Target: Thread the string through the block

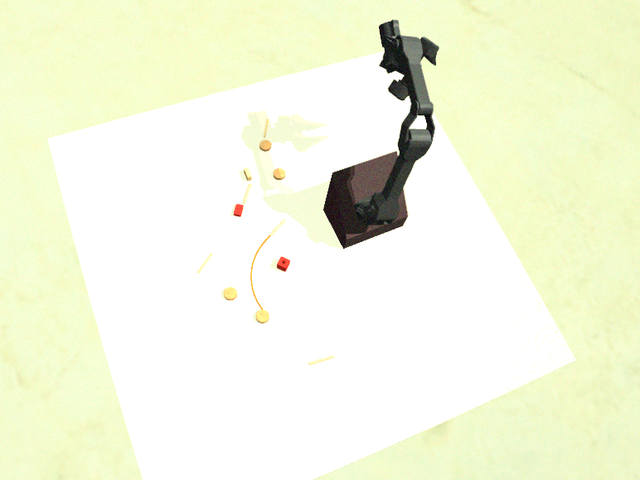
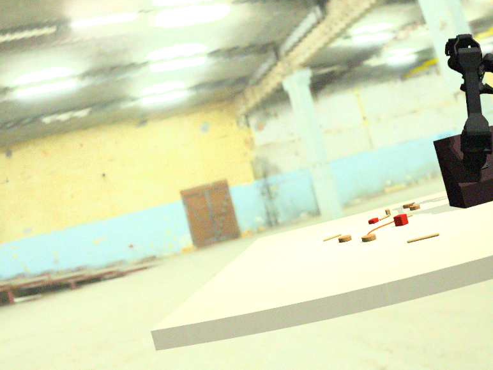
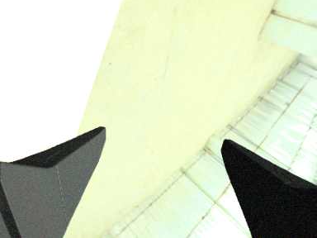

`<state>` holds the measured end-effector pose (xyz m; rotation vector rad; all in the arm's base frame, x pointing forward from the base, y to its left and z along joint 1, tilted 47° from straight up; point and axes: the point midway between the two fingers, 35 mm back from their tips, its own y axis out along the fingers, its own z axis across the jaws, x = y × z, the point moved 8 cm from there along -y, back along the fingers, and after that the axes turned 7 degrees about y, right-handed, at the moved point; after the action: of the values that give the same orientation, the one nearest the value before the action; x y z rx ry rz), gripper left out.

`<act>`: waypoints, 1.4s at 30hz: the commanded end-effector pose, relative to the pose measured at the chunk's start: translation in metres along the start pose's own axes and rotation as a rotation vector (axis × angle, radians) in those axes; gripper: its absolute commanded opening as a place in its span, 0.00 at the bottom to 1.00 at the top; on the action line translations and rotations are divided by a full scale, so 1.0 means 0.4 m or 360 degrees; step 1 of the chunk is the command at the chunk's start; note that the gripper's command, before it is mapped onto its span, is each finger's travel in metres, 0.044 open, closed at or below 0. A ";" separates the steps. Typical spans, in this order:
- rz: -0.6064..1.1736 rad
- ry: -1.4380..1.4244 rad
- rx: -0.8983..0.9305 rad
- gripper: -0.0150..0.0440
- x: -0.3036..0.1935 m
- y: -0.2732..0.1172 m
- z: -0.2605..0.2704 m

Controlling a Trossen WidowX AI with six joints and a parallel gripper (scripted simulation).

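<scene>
The white table [image 1: 405,351] [image 2: 287,271] is standing in a hall with yellow-and-blue walls and a brown door [image 2: 210,213], while the gripper [image 3: 165,139] is spreading its fingers wide, grasping nothing.

Top view: high, steeply downward, rotated; nearly all the counter [image 1: 416,341] [image 2: 287,275] [image 3: 41,66], near edge cropped, plus the whole arm [image 1: 400,176] [image 2: 472,98].
Exterior view: low, tilted, looking across the counter toward walls; arm cropped at right. Shares small items and arm with top.
Wrist view: close behind the claw [image 3: 164,133], facing counter edge, floor.
</scene>
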<state>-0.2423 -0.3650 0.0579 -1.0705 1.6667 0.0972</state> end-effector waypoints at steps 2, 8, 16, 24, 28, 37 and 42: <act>0.0000 0.0000 0.0000 1.00 0.000 0.000 0.000; -0.0165 -0.0178 0.0017 1.00 0.026 -0.109 0.095; -0.0586 -0.0737 0.0017 1.00 0.058 -0.321 0.306; -0.1028 -0.1481 -0.0044 1.00 0.024 -0.494 0.593; -0.1227 -0.1894 -0.0095 1.00 -0.020 -0.547 0.742; -0.1623 -0.2920 -0.0214 1.00 -0.180 -0.574 1.069; -0.1807 -0.3534 -0.0253 1.00 -0.297 -0.530 1.222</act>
<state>0.2462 -0.1921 0.0486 -1.0626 -0.7349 0.4011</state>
